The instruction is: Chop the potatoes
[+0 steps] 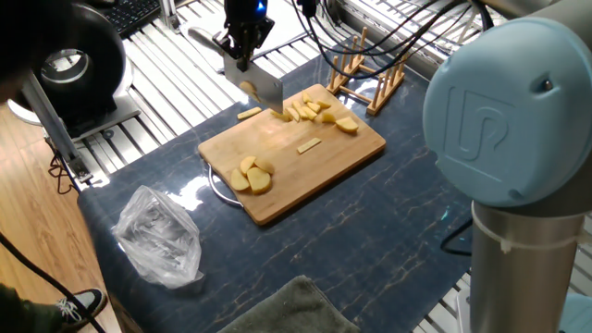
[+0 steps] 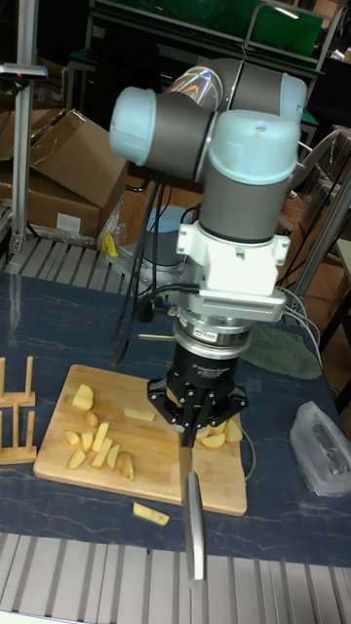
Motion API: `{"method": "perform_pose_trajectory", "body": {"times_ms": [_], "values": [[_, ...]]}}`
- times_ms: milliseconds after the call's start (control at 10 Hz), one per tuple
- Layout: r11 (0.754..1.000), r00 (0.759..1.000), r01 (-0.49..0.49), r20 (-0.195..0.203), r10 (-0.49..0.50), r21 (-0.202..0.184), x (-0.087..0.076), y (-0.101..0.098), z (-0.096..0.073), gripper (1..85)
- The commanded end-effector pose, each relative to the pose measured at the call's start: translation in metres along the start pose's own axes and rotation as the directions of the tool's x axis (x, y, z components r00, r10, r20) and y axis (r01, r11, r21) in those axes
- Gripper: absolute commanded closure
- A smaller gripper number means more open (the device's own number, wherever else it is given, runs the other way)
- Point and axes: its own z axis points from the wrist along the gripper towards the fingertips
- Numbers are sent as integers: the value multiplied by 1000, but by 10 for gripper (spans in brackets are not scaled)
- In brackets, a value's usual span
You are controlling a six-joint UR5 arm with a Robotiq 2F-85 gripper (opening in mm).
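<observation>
A crumpled clear plastic bag (image 1: 159,237) lies toward the fixed camera, at about 8 o'clock from the rectangular bamboo cutting board (image 1: 314,171). On that board, pale-yellow peeled potato pieces (image 1: 252,175) sit at its 7 o'clock edge, with more wedges clustered toward 1 o'clock. One potato stick (image 2: 150,514) lies off the board on the dark blue table (image 1: 388,240). Farther back, the black two-finger gripper (image 1: 242,54) is clamped on a steel cleaver (image 1: 259,84), blade over the board's far corner. A wooden slatted rack (image 1: 367,76) stands beyond.
</observation>
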Motion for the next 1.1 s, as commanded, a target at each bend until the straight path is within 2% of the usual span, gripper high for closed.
{"method": "perform_pose_trajectory", "body": {"times_ms": [0, 100, 300, 400, 500, 700, 1000], "values": [[999, 1000, 16, 3, -16, 29, -5, 4, -3, 847], [999, 1000, 15, 3, -16, 37, -7, 4, -1, 847], [999, 999, 42, 5, -42, 28, -11, 11, 0, 847], [999, 999, 45, 18, -45, 9, -14, 20, -2, 847], [997, 997, 73, 18, -73, 30, -16, 17, -2, 847], [999, 999, 31, 11, -31, -21, -13, 33, -1, 847], [997, 999, 36, -23, -35, 61, -5, 11, 2, 847]]}}
